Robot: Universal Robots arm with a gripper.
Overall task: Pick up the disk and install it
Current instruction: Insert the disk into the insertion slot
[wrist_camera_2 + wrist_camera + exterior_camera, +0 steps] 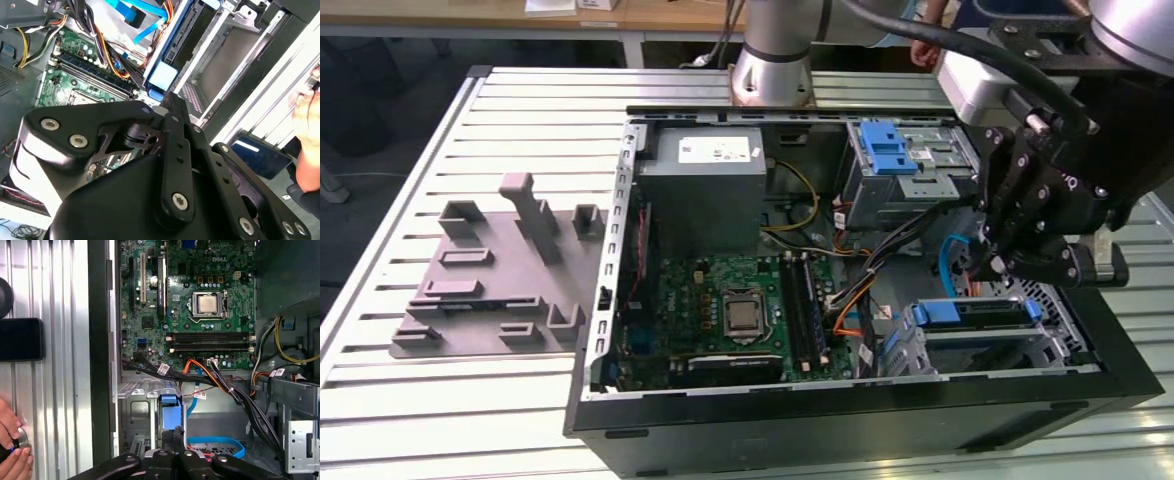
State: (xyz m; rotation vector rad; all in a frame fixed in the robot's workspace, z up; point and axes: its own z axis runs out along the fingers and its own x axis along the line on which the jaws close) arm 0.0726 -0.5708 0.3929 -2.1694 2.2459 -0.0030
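Gripper [175, 434] sits over the drive cage [134, 410] at the case's front corner. Fingers look drawn nearly together, w/ nothing visibly pinched between them.

The disk [169, 407] is straight ahead of the fingertips, just past them. It's seen edge-on in the first wrist view, blue carrier tab nearest the tips; contact w/ the tab can't be judged. In the exterior view the disk [970, 312] lies in the cage just below the gripper [994, 275], long axis along the case's front wall, approx. crosswise to the finger line. It looks seated or nearly so. Motherboard [200, 305] is further ahead, beyond the disk.
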